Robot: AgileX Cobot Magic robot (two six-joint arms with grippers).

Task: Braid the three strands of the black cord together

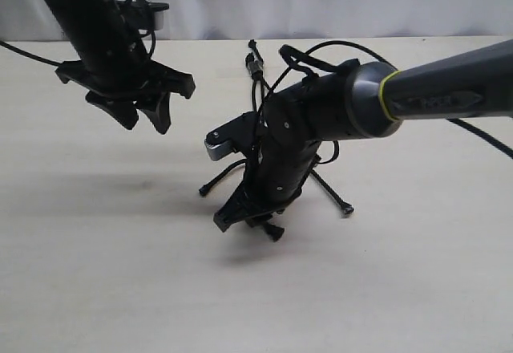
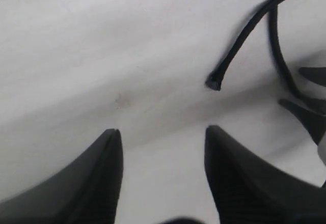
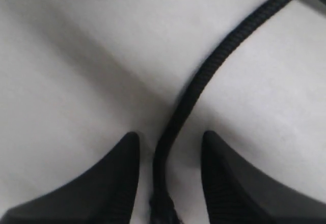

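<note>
The black cord's bound end (image 1: 255, 62) lies at the table's far middle, and its strands run toward me under the right arm. One strand (image 1: 223, 175) ends left of the right gripper (image 1: 247, 226), another (image 1: 330, 192) ends to its right. The right gripper is down at the table and open. In its wrist view the third strand (image 3: 204, 76) runs between the fingers (image 3: 117, 173) with a gap on each side, its knobby tip near the palm. The left gripper (image 1: 144, 122) hangs open and empty above the table at the upper left. Its wrist view shows a strand tip (image 2: 214, 81) ahead of the gripper (image 2: 163, 132).
The pale wooden table (image 1: 96, 273) stretches bare at the front and left. Glossy arm cables (image 1: 337, 48) loop above the right wrist, and another trails off at the right (image 1: 485, 138). A white backdrop closes the far edge. The right gripper's fingertips (image 2: 310, 117) show in the left wrist view.
</note>
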